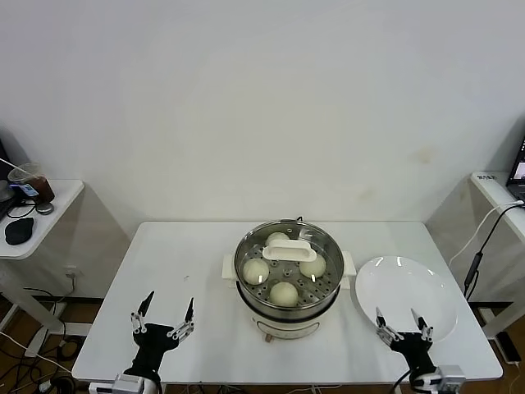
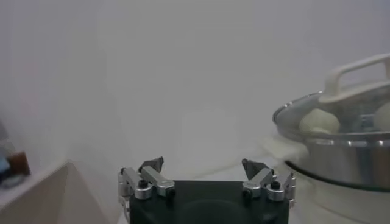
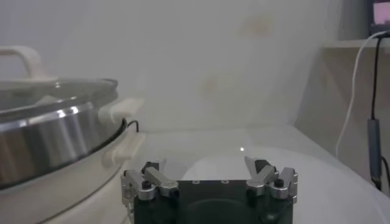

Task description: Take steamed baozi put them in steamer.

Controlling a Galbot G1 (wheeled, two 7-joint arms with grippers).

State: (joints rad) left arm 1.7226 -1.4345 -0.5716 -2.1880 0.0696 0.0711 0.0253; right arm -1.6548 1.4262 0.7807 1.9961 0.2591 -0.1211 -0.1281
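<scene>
Sitting inside the steamer under its glass lid: all four baozi — plate bare; left gripper and right gripper flank it, both spread, empty — right slightly nearer.

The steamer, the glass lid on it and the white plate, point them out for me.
steamer (image 1: 246,289): head view, on its steel side wall toward the robot's left.
glass lid (image 1: 289,248): head view, on its cream handle.
white plate (image 1: 406,291): head view, on its bare middle.
</scene>
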